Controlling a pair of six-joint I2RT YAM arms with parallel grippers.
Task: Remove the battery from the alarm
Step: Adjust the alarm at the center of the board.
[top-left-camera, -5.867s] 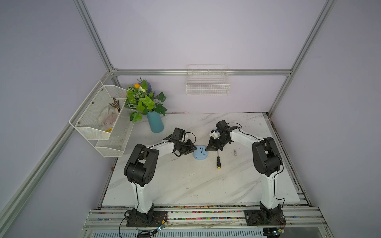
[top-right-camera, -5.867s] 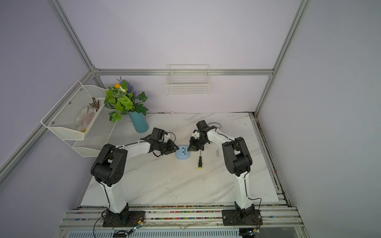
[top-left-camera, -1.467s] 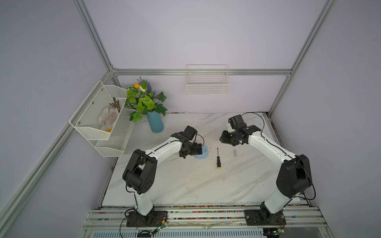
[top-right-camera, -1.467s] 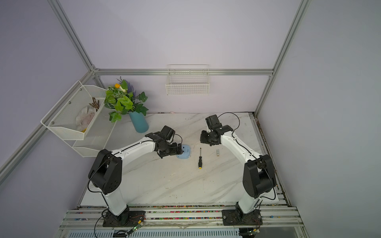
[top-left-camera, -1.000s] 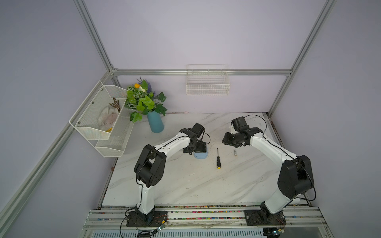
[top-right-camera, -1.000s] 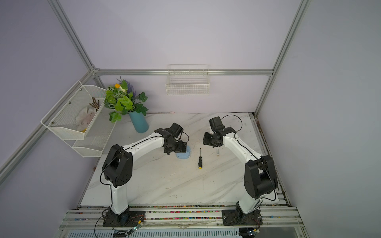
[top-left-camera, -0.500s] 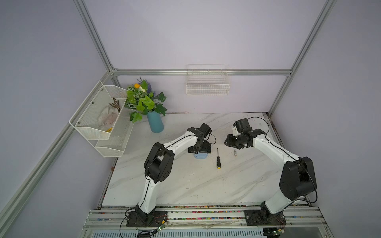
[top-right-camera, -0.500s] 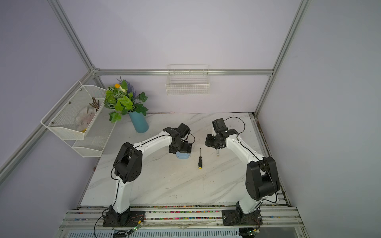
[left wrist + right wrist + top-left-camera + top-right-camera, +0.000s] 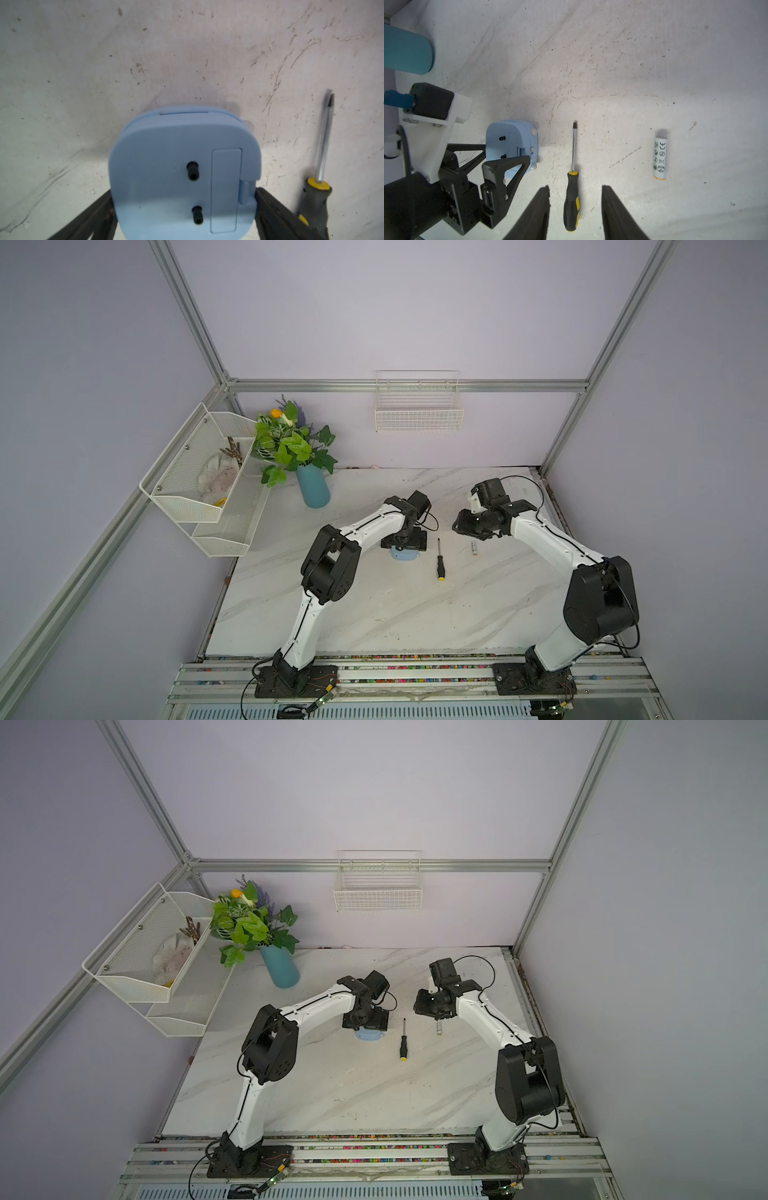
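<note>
Looks done: battery (image 9: 660,158) lies right of alarm (image 9: 185,172); left pincer (image 9: 184,191) spread astride it, right pincer (image 9: 575,187) part-spread, empty; probably close left pincer on alarm next

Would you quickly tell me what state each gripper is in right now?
Left gripper: open, straddling the alarm.
Right gripper: open, empty, above the screwdriver.

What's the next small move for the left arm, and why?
Probably close the left gripper on the alarm, which its open fingers flank. The battery lies out on the table beyond the screwdriver, so handling the alarm seems next.
</note>
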